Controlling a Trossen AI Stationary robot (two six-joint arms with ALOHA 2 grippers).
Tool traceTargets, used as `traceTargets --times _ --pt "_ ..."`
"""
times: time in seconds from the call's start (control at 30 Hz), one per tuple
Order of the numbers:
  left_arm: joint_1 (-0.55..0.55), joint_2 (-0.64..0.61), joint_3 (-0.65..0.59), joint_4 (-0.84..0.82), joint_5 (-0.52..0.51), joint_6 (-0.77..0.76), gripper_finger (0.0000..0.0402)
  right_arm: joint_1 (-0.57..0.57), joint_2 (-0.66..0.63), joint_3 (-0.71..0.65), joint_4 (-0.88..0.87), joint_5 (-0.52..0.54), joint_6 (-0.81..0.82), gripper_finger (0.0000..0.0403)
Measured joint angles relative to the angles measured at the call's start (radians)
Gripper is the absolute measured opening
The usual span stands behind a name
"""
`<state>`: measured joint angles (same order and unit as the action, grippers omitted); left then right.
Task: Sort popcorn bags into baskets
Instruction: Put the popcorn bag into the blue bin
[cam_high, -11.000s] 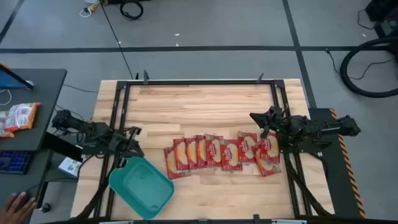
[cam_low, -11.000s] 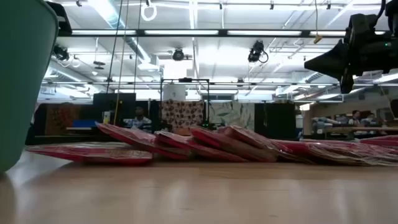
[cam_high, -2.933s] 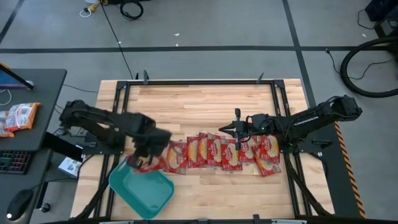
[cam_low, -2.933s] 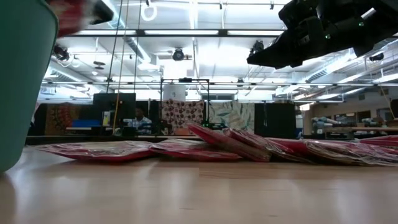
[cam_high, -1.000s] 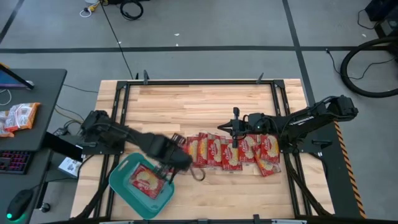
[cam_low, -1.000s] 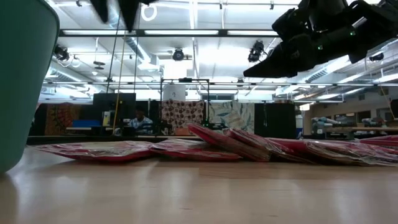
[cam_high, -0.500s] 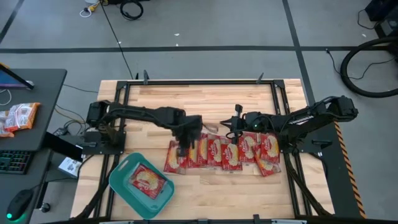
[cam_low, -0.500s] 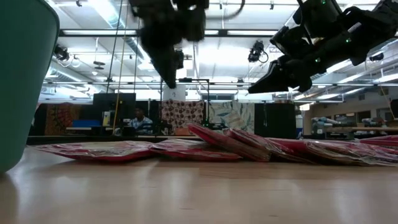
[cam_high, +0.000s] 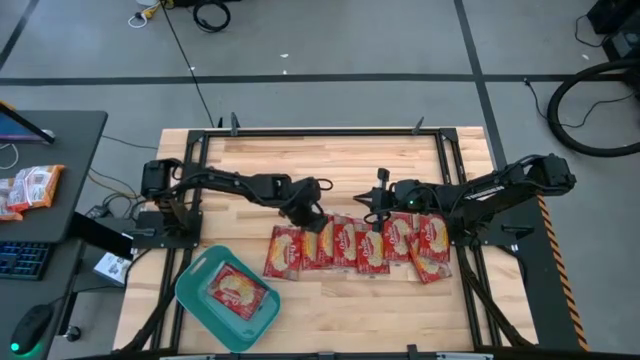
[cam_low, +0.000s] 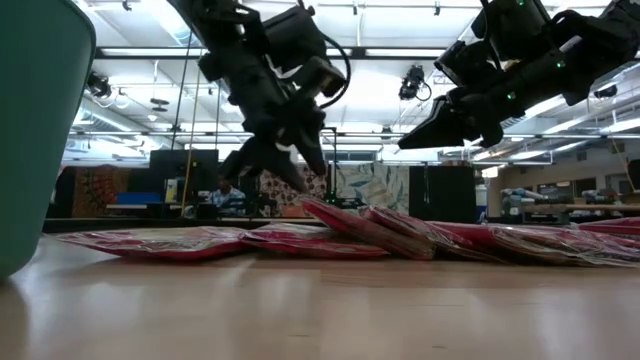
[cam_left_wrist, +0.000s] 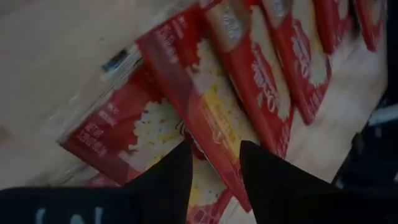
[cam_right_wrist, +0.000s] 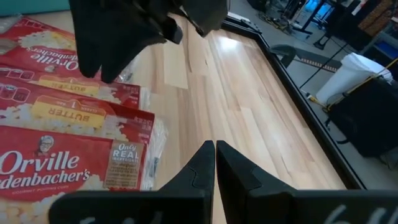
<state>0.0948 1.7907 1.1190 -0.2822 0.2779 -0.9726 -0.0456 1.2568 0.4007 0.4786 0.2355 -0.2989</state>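
Several red popcorn bags (cam_high: 350, 245) lie in an overlapping row across the table's middle, each leaning on the one beside it (cam_low: 370, 232). One more popcorn bag (cam_high: 238, 290) lies flat in the teal basket (cam_high: 195, 300) at the near left. My left gripper (cam_high: 312, 214) hangs open, pointing slantwise down, just above the far ends of the row's left bags (cam_left_wrist: 205, 93). In the low view its fingertips (cam_low: 300, 180) are clear of the bags. My right gripper (cam_high: 364, 200) hovers shut above the far side of the row's middle (cam_right_wrist: 215, 146).
Black frame rails (cam_high: 445, 170) run along the table's sides and far edge. Bare wood (cam_high: 320, 160) spans the table's far half. A side desk (cam_high: 50, 150) to the left holds an orange-and-white packet (cam_high: 30, 187). The basket's wall (cam_low: 35, 130) rises at the low view's left.
My left gripper has swung from beside the basket toward the right, to the left end of the row. It has sunk toward the bags and rolled at the wrist. The bag in the basket is new, and my right gripper has moved across and sunk.
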Motion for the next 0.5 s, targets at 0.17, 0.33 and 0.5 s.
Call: traceTargets --times 0.17,0.33,0.5 --pt "-0.014 0.012 -0.003 0.03 -0.003 -0.051 0.0162 0.0 0.0 0.0 0.025 -0.05 0.0 0.002" --pt "-0.053 0.077 0.02 0.051 0.023 -0.095 0.0169 0.0 0.0 0.0 0.053 -0.081 0.0 0.002" --pt "-0.068 0.143 0.045 0.053 0.073 -0.098 0.0169 0.0 0.0 0.0 0.051 -0.083 0.007 0.002"
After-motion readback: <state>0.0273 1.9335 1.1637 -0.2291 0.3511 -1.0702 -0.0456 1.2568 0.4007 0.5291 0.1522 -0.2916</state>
